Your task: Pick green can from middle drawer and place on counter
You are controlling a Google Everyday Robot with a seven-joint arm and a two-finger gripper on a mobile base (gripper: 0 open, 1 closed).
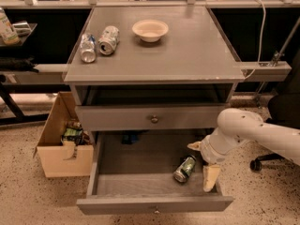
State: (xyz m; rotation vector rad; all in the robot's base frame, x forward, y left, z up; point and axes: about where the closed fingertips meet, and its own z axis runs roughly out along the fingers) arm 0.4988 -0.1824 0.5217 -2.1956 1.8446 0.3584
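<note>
Apparently spread gripper (202, 161), 1 finger (194, 146) unclear, beside green can (184, 168), middle drawer (131, 170).

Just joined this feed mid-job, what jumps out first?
The middle drawer stands pulled out, the green can lying on its side near its right wall. The gripper hangs open just right of that can. On the counter sit a bowl and two silver cans.

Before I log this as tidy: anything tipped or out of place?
Three cans lie on their sides: the green can in the middle drawer, two silver cans on the counter. The open gripper hangs beside the green can.
</note>
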